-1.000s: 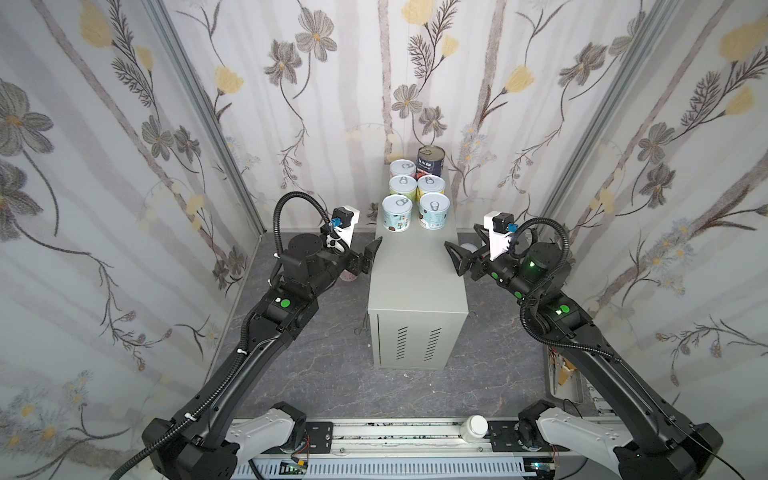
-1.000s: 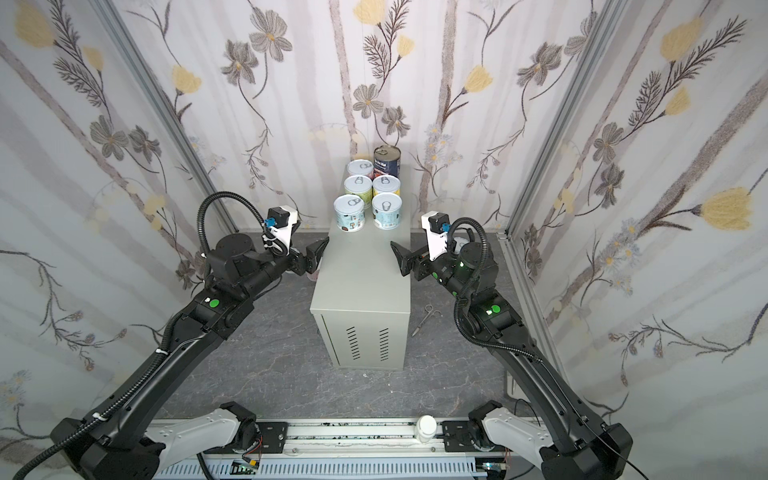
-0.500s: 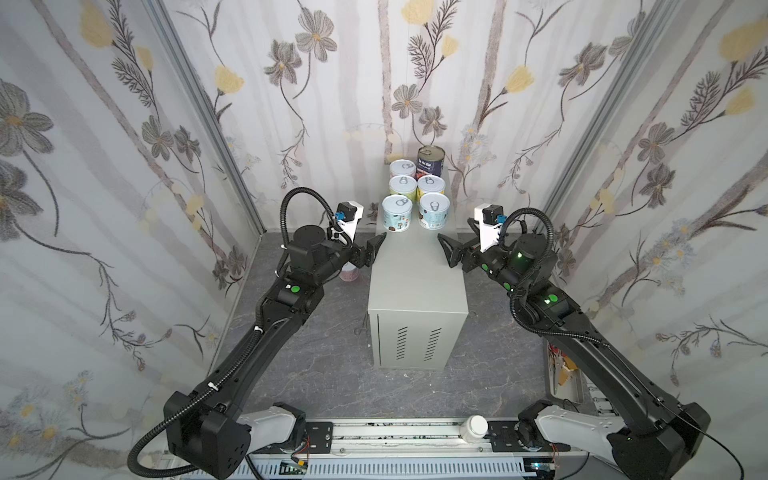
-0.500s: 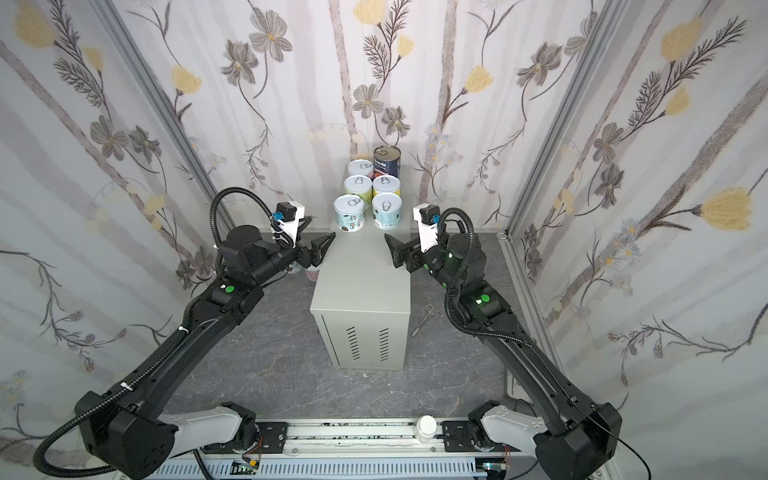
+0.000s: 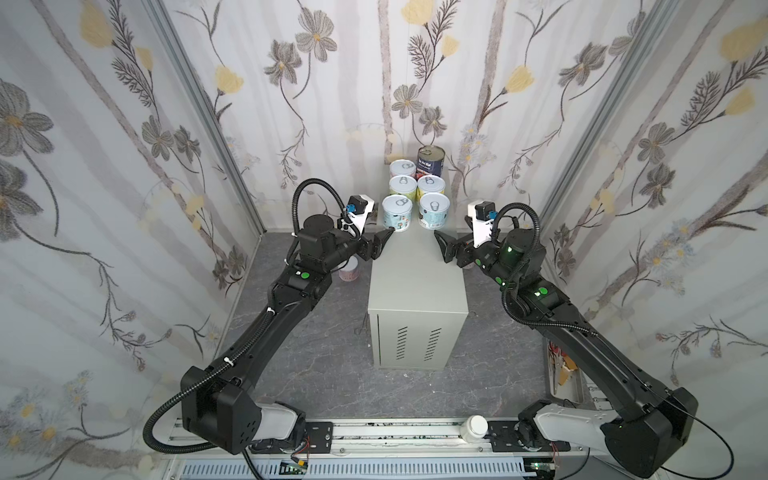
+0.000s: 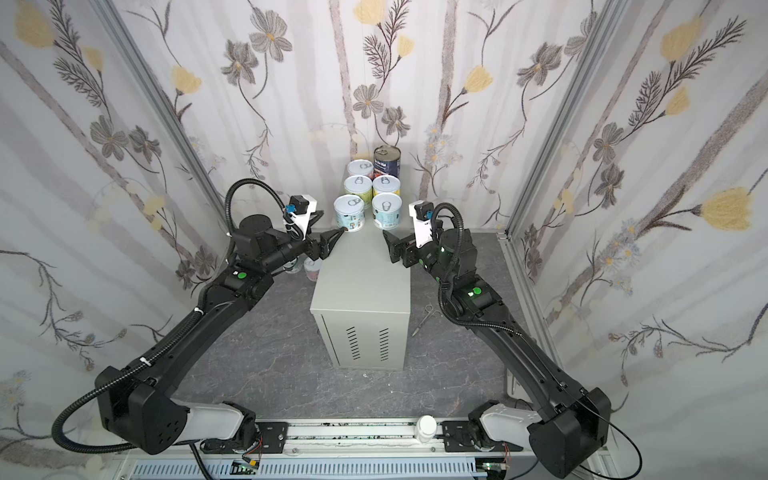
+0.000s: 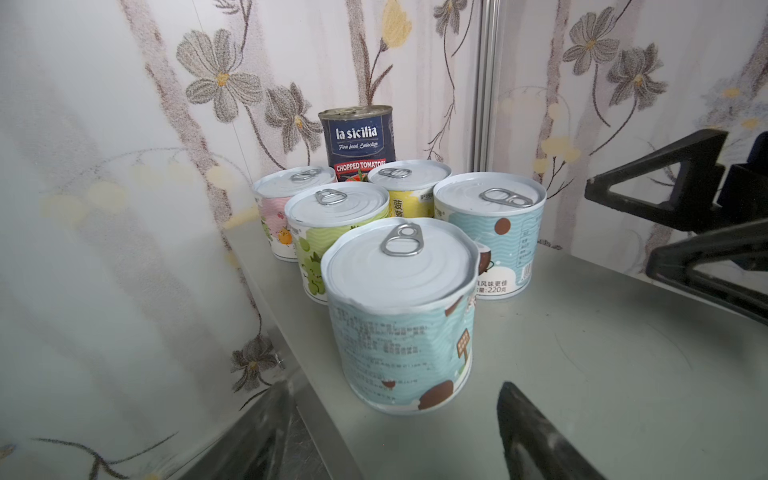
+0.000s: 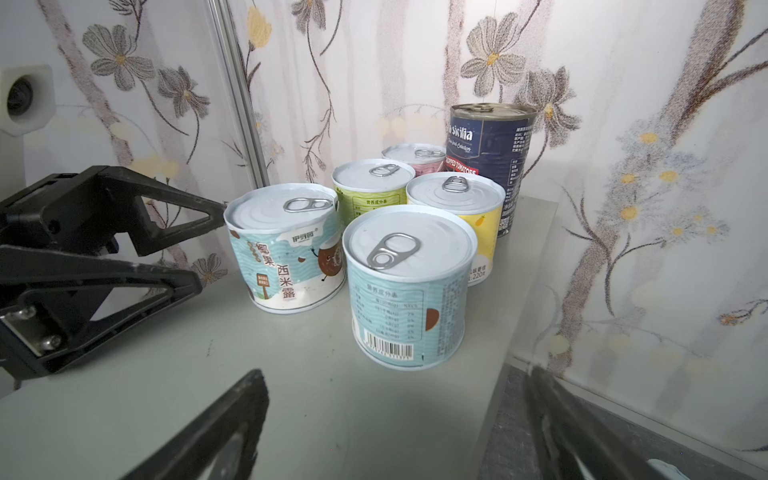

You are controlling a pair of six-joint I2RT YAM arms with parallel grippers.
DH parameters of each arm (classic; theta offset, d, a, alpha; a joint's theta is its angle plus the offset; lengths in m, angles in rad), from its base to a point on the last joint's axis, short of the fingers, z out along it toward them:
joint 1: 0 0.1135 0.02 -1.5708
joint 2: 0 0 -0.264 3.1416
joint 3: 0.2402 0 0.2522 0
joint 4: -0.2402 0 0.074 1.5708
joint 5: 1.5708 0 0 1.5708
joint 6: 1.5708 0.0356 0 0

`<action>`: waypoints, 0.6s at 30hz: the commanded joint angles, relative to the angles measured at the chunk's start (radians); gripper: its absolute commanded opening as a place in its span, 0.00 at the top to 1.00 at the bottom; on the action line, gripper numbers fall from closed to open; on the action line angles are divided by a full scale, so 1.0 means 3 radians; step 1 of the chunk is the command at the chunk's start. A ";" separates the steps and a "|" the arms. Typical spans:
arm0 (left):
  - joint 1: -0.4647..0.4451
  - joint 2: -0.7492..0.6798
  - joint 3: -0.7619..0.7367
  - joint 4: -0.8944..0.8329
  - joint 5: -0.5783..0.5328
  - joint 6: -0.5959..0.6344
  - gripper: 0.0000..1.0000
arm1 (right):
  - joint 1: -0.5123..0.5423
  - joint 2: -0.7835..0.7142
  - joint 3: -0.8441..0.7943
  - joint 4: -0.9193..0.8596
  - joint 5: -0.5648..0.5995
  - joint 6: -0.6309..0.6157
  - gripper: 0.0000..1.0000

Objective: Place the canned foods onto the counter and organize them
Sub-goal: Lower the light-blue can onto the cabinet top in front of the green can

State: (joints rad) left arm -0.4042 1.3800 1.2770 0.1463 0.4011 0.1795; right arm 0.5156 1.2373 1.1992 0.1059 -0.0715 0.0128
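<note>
Canned foods [image 5: 402, 185], short pastel-labelled pull-tab tins, grouped at the wall end of the light-grey metal box surface [image 5: 415, 274].
Six stand upright on the surface, tall dark-blue tomato can [image 5: 431, 160] rearmost. Black left hand [image 5: 385, 237] and black right hand [image 5: 441, 246] hover at opposite surface edges, both released and empty.

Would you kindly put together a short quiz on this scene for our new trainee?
1. How many cans stand on the counter?
2. True or false: the right gripper holds a can.
3. What stands beside the tomato can in the back row? A. a pink-labelled can B. a glass jar C. a cardboard box

Key: 1. Six. 2. False; its jaws are open and empty. 3. A.
</note>
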 commanded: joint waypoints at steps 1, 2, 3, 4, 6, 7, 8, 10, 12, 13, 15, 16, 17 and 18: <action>0.0009 0.0068 0.0141 0.0078 0.0110 0.0087 0.23 | 0.0001 0.0030 0.0037 0.0169 0.0054 -0.0073 0.04; 0.0013 0.0090 0.0163 0.0081 0.0121 0.0087 0.23 | 0.0003 0.0037 0.0035 0.0176 0.0063 -0.0078 0.04; 0.0009 0.0108 0.0178 0.0076 0.0123 0.0087 0.24 | 0.0001 0.0047 0.0036 0.0183 0.0069 -0.0078 0.04; 0.0009 0.0123 0.0195 0.0071 0.0128 0.0084 0.24 | 0.0001 0.0055 0.0037 0.0184 0.0075 -0.0083 0.05; 0.0013 0.0152 0.0217 0.0074 0.0130 0.0084 0.25 | 0.0004 0.0071 0.0042 0.0189 0.0089 -0.0094 0.04; 0.0011 0.0167 0.0229 0.0080 0.0133 0.0077 0.26 | 0.0002 0.0078 0.0042 0.0194 0.0095 -0.0098 0.04; 0.0009 0.0178 0.0240 0.0080 0.0140 0.0077 0.26 | 0.0002 0.0084 0.0047 0.0198 0.0100 -0.0104 0.04; 0.0011 0.0196 0.0257 0.0075 0.0165 0.0072 0.27 | 0.0000 0.0103 0.0057 0.0194 0.0100 -0.0107 0.04; 0.0008 0.0215 0.0264 0.0075 0.0182 0.0067 0.27 | 0.0000 0.0114 0.0063 0.0204 0.0100 -0.0112 0.05; 0.0009 0.0228 0.0275 0.0070 0.0182 0.0067 0.28 | 0.0000 0.0119 0.0063 0.0212 0.0100 -0.0114 0.05; 0.0010 0.0242 0.0289 0.0056 0.0189 0.0069 0.29 | 0.0003 0.0134 0.0065 0.0225 0.0105 -0.0114 0.05; 0.0012 0.0251 0.0297 0.0054 0.0196 0.0066 0.29 | 0.0001 0.0139 0.0068 0.0230 0.0105 -0.0111 0.04; 0.0009 0.0252 0.0301 0.0054 0.0202 0.0066 0.29 | 0.0003 0.0145 0.0068 0.0238 0.0100 -0.0117 0.04; 0.0008 0.0262 0.0307 0.0051 0.0207 0.0064 0.29 | 0.0003 0.0154 0.0068 0.0240 0.0096 -0.0114 0.04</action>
State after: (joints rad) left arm -0.4038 1.4540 1.3560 0.1448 0.4461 0.1871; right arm 0.5159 1.2789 1.2095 0.1280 -0.0456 -0.0086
